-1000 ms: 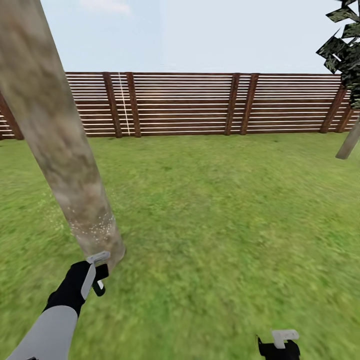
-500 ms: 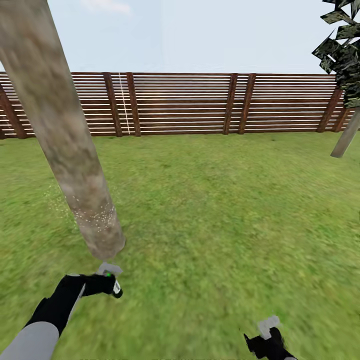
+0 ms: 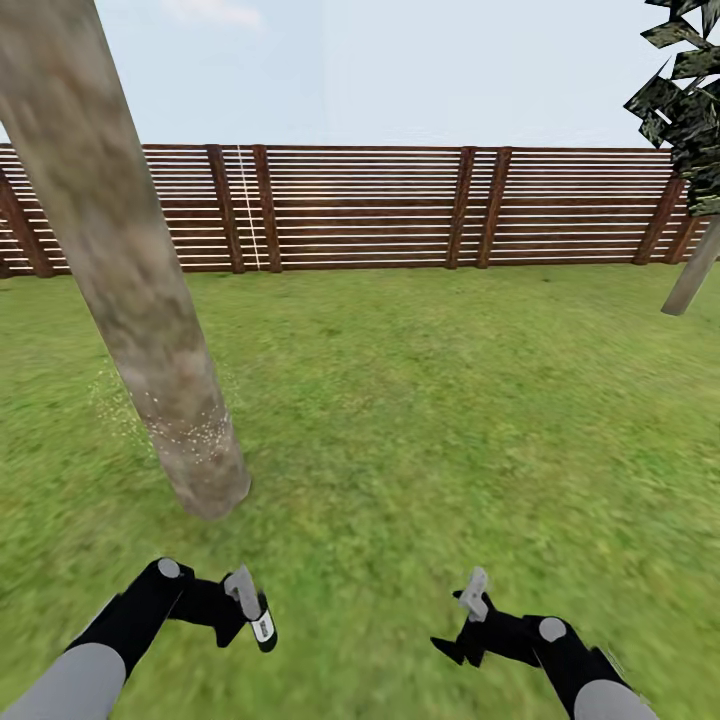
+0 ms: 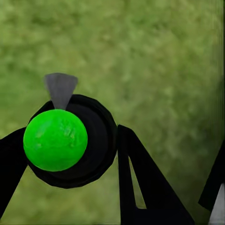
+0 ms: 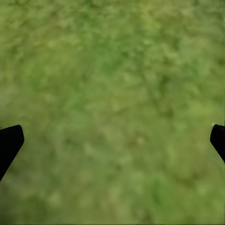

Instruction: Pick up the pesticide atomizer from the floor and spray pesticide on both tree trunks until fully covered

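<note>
From the head camera I see my left gripper (image 3: 250, 610) low over the grass (image 3: 420, 400), pinching the pesticide atomizer (image 3: 262, 630), a small dark bottle whose long axis tilts down and to the right. The tree trunk (image 3: 150, 330) just ahead carries pale specks near its base. My left wrist camera shows the atomizer (image 4: 70, 140) end-on, black with a bright green spot. The right gripper (image 3: 470, 615) is spread wide over grass.

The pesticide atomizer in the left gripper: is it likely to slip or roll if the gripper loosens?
The pesticide atomizer looks round and smooth, so it would probably roll on the grass. It seems small and rigid, likely light. The left gripper touches little of it, so it might slip.
</note>
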Controlling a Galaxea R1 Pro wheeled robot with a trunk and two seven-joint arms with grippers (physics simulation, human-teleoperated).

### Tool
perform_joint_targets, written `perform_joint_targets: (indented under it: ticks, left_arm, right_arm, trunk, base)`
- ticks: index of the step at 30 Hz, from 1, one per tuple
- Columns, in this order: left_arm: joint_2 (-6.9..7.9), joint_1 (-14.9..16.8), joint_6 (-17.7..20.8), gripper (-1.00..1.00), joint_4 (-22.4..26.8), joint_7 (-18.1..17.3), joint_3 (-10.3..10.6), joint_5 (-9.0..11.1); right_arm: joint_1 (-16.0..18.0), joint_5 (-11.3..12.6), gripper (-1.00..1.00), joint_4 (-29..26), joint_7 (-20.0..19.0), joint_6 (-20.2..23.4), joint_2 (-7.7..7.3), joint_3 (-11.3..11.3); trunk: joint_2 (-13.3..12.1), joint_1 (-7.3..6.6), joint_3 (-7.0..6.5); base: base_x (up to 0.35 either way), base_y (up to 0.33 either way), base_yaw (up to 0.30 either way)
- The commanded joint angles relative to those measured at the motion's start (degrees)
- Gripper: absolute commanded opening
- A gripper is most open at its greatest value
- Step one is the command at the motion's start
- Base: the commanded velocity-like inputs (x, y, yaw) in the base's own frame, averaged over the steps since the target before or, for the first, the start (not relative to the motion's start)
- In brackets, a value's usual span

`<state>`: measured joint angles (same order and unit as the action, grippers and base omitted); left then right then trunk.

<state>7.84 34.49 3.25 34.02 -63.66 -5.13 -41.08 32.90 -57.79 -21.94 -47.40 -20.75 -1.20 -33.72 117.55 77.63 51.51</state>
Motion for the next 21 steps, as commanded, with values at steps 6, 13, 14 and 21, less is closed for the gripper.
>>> perform_joint_targets:
  ticks: [6, 13, 14, 21]
  left_arm:
    - [-0.32, -0.03, 0.2, -1.0, 0.08, -0.41, 7.95, -0.2]
    - [-0.79, -0.04, 0.25, -1.0, 0.08, -0.41, 12.7, -0.26]
    - [-1.07, -0.04, 0.26, -1.0, 0.08, -0.41, 12.86, -0.29]
    - [-3.39, 0.13, 0.52, -1.0, 0.17, -0.36, 13.39, -0.58]
  right_arm:
    - [0.14, -0.4, -1.0, -2.81, -0.39, -0.43, 4.58, 8.39]
    - [1.07, -0.39, -1.0, -5.05, -7.02, -0.3, 9.35, 9.02]
    - [1.33, -0.39, -1.0, -5.17, -7.61, -0.28, 9.49, 9.02]
    - [1.82, -0.3, -1.0, -5.38, -10.39, -0.25, 10.39, 10.71]
  trunk:
    - [0.02, -0.01, 0.05]
    - [0.02, -0.01, 0.05]
    - [0.02, -0.01, 0.05]
    - [0.02, -0.01, 0.05]
  base:
    - [0.0, 0.0, 0.0]
    - [0.0, 0.0, 0.0]
    - [0.0, 0.0, 0.0]
    - [0.0, 0.0, 0.0]
